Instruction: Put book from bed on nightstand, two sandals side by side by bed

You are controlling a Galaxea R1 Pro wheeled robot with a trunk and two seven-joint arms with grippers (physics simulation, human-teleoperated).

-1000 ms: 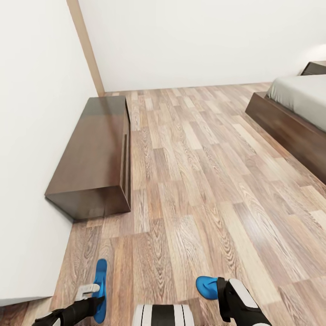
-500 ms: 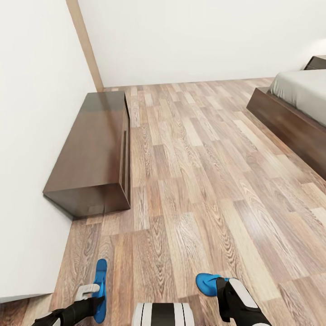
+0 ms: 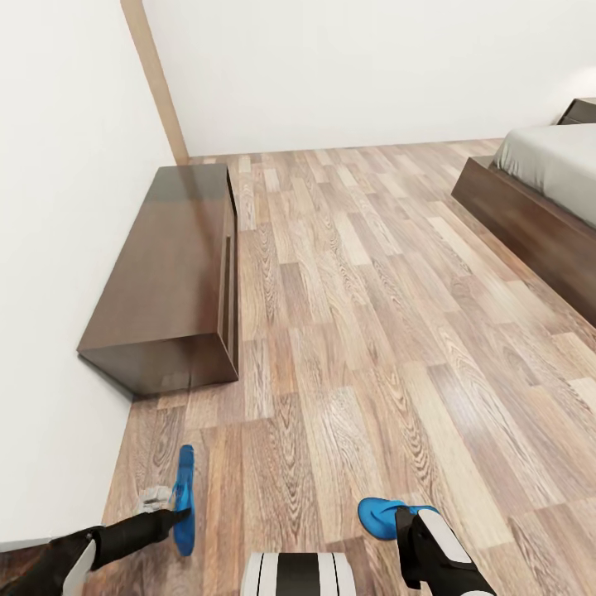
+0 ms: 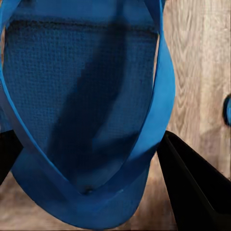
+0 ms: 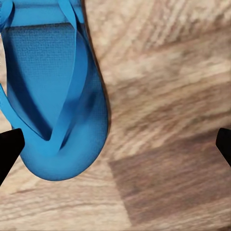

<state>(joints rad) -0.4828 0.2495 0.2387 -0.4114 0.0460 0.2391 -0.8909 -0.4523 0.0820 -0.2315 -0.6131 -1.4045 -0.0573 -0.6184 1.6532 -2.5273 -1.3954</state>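
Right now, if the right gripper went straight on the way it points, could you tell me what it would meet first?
Probably the light wood-plank floor: the right gripper looks down at bare planks between its fingertips, with the bright blue flat sandal lying off to one side. Depth is unclear, so the sandal's edge might be clipped.

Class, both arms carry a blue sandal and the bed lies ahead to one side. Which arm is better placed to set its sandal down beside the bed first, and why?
Probably the right. The bed lies on the robot's right, the side of the right gripper and its sandal. The left gripper, holding the other sandal, is on the side of the long cabinet.
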